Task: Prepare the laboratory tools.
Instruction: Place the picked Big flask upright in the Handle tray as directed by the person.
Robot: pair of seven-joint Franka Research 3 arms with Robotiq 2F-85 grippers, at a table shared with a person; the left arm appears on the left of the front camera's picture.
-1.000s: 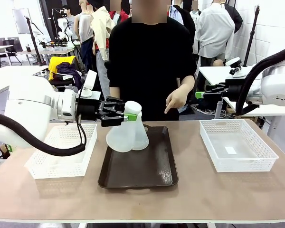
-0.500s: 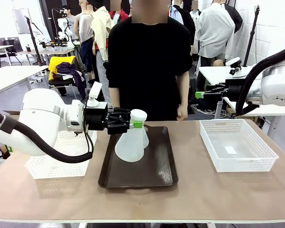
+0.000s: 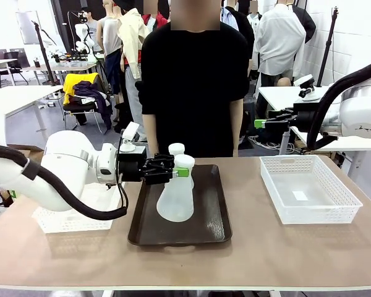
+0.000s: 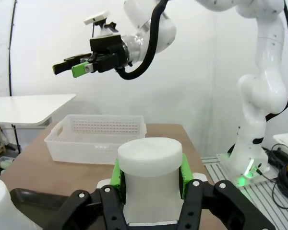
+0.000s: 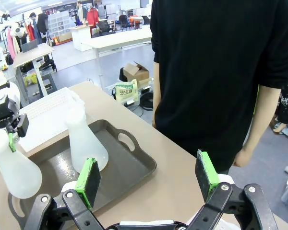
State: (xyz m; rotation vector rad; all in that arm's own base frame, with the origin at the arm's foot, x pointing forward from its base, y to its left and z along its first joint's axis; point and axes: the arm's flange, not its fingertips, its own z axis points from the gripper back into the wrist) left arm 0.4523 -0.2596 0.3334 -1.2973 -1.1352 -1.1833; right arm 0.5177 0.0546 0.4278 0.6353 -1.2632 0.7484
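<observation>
The left tool [image 3: 168,171] is clamped tight on the neck of the near flask [image 3: 175,198], gripping that narrow part so the wide base can settle on the dark tray [image 3: 210,229], which it has yet to touch. Just behind stands the second flask [image 3: 177,150], upright on the same tray. Farther right, the right tool [image 5: 149,179] hangs wide apart and empty above the surface [image 3: 266,247].

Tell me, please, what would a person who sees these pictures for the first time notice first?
The eye falls first on the left gripper, its jaws shut on the neck of a frosted flask over the dark tray at the table's middle. A second flask stands on the tray just behind it. Across the table a person in black stands watching, while the right gripper waits with open jaws, holding nothing.
</observation>
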